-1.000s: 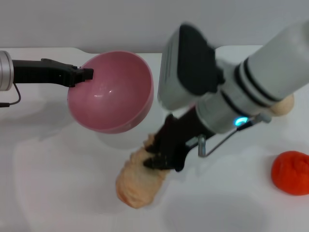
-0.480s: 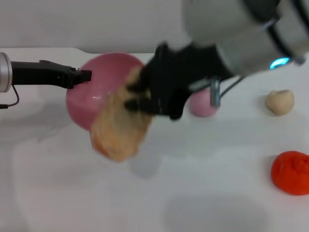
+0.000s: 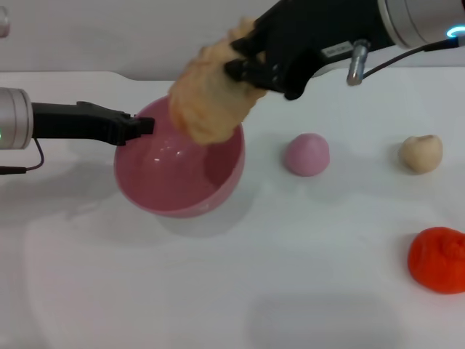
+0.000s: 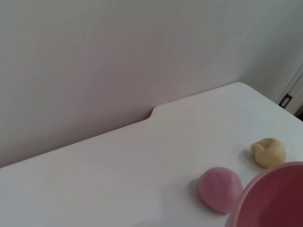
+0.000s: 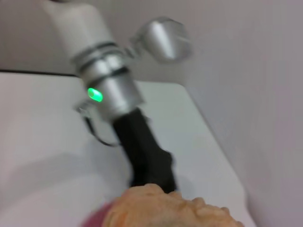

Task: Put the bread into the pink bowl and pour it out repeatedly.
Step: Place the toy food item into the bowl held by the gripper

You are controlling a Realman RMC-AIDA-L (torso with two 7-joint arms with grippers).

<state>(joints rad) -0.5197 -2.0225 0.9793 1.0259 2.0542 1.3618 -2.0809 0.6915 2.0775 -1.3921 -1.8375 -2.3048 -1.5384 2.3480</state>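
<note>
The pink bowl [image 3: 182, 171] sits on the white table, tilted slightly, its rim gripped by my left gripper [image 3: 138, 127], which is shut on it from the left. A part of the bowl's rim shows in the left wrist view [image 4: 274, 194]. My right gripper [image 3: 243, 62] is shut on the bread [image 3: 207, 98], a long pale tan ridged loaf, and holds it in the air over the far rim of the bowl, its lower end hanging into the bowl's opening. The bread also shows in the right wrist view [image 5: 165, 210], with the left arm beyond it.
A small pink dome-shaped ball [image 3: 306, 154] lies right of the bowl. A small tan lump [image 3: 421, 153] lies farther right. A red-orange lump [image 3: 437, 259] lies at the front right. The table's back edge meets a pale wall.
My right gripper has lifted the bread off the table in front of the bowl and carried it up and back, over the bowl. The bowl has shifted slightly right and sits more level.
</note>
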